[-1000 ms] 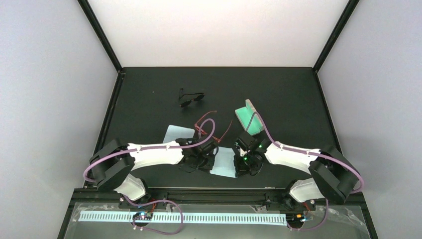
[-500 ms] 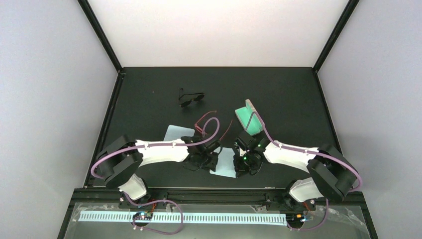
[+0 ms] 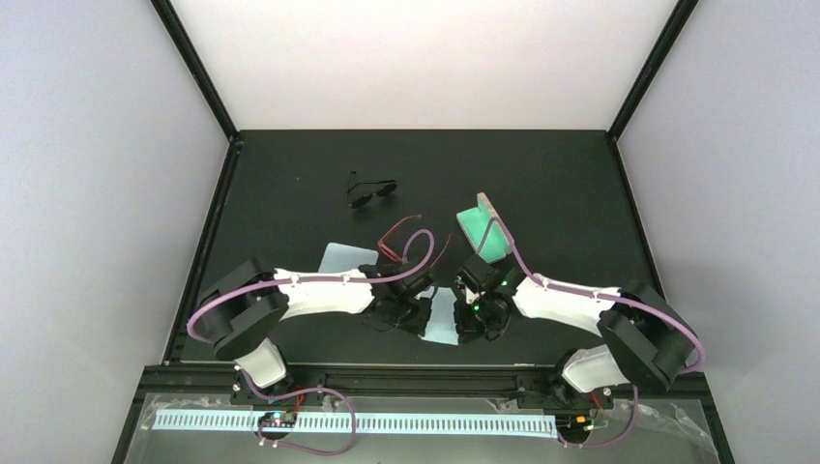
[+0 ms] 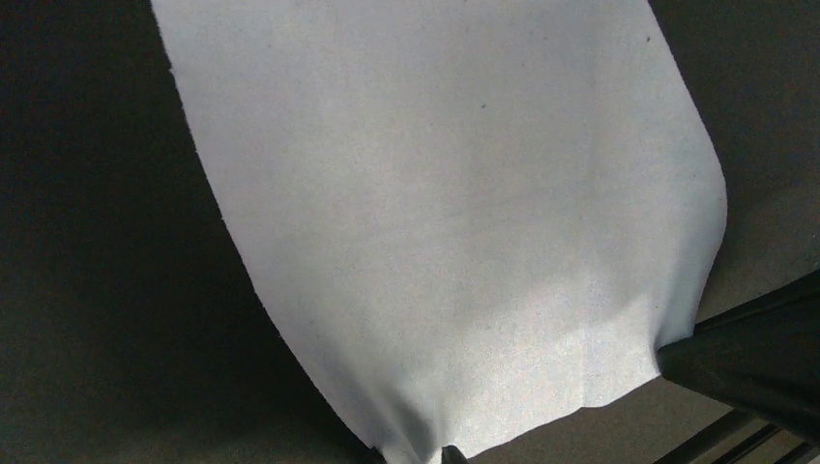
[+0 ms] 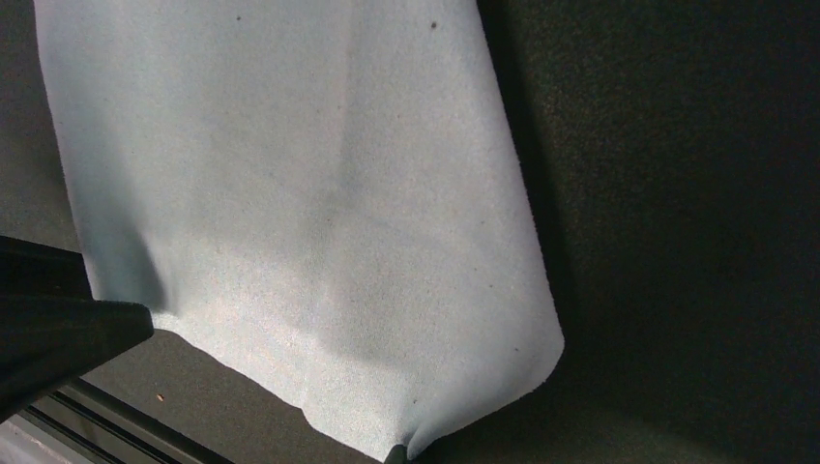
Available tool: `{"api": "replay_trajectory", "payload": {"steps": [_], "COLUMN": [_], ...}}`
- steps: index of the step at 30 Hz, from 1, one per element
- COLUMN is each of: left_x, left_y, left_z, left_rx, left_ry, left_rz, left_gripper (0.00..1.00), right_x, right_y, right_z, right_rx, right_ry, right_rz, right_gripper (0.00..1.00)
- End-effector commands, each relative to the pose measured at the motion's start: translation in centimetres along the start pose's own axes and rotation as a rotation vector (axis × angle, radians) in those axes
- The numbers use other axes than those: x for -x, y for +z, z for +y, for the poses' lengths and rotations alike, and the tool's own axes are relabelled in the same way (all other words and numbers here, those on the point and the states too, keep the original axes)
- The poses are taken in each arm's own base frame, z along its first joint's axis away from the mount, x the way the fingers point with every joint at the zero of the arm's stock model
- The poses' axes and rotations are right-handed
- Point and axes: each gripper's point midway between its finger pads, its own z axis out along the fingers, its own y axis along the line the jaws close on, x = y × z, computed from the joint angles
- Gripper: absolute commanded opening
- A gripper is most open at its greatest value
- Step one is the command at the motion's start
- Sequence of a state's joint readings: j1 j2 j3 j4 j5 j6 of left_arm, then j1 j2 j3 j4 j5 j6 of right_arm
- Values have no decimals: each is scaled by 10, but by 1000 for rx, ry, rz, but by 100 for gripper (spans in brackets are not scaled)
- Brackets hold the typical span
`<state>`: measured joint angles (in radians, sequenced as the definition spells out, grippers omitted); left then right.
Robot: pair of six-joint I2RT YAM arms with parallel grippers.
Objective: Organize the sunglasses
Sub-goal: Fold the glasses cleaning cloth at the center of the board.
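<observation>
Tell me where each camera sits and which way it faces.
Top external: above and behind the bases, looking down at the table, sunglasses, left arm and right arm.
Left wrist: on the left arm, facing down onto the cloth; left fingers barely show at the bottom edge.
Right wrist: on the right arm, facing down likewise; right fingers barely show.
Shared: both wrist views show the same cloth.

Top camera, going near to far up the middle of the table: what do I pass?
nearest pale cloth → red-framed sunglasses → black sunglasses
</observation>
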<state>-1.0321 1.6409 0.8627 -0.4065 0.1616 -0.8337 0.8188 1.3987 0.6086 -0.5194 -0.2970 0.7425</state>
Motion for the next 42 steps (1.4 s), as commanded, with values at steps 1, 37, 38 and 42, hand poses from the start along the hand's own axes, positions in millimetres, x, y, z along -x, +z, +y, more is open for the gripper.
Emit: {"api": "replay_trajectory", "payload": {"steps": [1, 37, 38, 42], "left_x": [-4, 70, 73, 80], "left_y": [8, -106, -110, -125], "left_z": [1, -9, -6, 8], "left_rx": [22, 43, 44, 60], "left_ry": [10, -81, -87, -107], "left_rz": [17, -219, -230, -269], "left_gripper": [10, 2, 2, 2], "right_x": [-13, 73, 77, 89], "right_y": [11, -83, -85, -90], "right_z": [-27, 31, 33, 46], "right_rx": [-96, -187, -190, -174], "right_ry": [11, -26, -34, -61], "right_rz": [19, -167, -172, -186], "right_gripper": [1, 1, 1, 1]}}
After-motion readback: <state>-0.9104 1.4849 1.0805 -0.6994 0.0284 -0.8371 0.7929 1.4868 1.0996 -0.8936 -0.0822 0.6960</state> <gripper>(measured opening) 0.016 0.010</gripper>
